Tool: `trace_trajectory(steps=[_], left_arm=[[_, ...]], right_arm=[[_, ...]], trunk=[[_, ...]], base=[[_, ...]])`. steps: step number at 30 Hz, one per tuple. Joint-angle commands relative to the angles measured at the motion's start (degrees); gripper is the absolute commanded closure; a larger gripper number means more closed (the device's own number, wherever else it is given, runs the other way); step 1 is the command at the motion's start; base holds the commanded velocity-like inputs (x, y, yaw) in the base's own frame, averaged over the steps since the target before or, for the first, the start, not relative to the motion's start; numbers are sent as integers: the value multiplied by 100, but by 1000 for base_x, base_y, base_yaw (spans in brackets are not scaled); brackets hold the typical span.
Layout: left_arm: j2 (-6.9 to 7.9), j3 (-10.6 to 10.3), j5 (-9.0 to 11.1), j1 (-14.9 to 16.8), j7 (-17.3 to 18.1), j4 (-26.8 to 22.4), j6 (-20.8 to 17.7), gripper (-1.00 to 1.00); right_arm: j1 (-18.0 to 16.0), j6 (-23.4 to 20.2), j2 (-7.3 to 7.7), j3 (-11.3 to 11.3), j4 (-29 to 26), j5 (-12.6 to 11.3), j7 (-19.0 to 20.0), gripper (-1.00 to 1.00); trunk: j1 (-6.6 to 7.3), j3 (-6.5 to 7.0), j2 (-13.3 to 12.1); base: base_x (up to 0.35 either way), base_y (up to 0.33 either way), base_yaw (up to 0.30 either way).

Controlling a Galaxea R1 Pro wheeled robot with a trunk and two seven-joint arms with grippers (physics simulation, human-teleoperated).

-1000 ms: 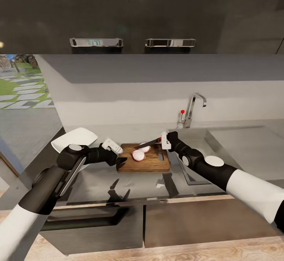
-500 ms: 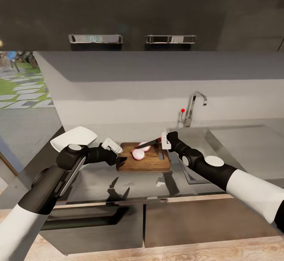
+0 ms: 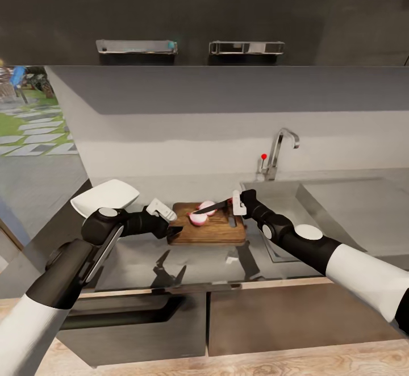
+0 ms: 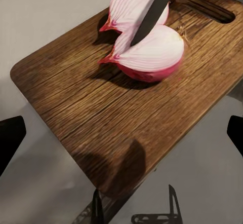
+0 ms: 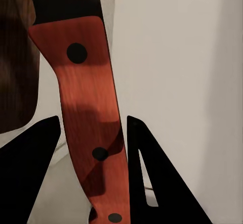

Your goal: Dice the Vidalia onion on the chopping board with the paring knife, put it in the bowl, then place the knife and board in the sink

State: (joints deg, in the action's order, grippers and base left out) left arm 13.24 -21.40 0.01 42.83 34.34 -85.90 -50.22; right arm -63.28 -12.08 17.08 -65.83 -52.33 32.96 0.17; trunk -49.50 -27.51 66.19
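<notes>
1. A rectangular brown wooden chopping board (image 3: 209, 226) with coarse grain, rounded corners and a slot handle lies on the glossy grey tabletop (image 3: 187, 262), just beside the matte grey metal sink (image 3: 284, 200).
2. Two pink-layered onion halves (image 4: 147, 49) rest on the board.
3. The right hand (image 3: 237, 203) is clamped on the orange-red riveted handle of the paring knife (image 3: 211, 208); its dark blade lies between the halves.
4. The left hand (image 3: 173, 231) is at the board's edge farthest from the sink, fingers spread apart.
5. A shallow glossy white bowl (image 3: 105, 197) sits beyond that edge, with bare tabletop in front of the board.

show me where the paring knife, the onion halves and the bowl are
paring knife (image 5: 86, 107), right wrist view, on the orange-red handle
onion halves (image 4: 152, 54), left wrist view, on the nearer half's cut face
bowl (image 3: 105, 197), head view, on the white inner surface
</notes>
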Motion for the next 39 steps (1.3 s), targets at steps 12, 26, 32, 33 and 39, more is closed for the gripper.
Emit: trace_trajectory(steps=[12,26,32,33,39], left_arm=[[3,-5,-1,6,12,-5,-31,-100],[3,-4,-2,6,12,-5,-30,-100],[3,-5,-1,6,12,-5,-27,-100],[3,-5,-1,6,12,-5,-28,-100],[40,163,-1,6,12,-163,-30,-100]], right_arm=[[-9,-47,5,-26,50,61,0,100],[-10,-35,5,-26,56,61,0,100],[-9,-23,5,-26,56,61,0,100],[-9,-23,5,-26,56,61,0,100],[-9,-26,5,-25,56,61,9,100]], trunk=[[0,-7,4],[0,-7,4],[0,-7,4],[0,-7,4],[-22,-25,45]], base=[[0,0,0],[0,0,0],[0,0,0],[0,0,0],[9,0,0]])
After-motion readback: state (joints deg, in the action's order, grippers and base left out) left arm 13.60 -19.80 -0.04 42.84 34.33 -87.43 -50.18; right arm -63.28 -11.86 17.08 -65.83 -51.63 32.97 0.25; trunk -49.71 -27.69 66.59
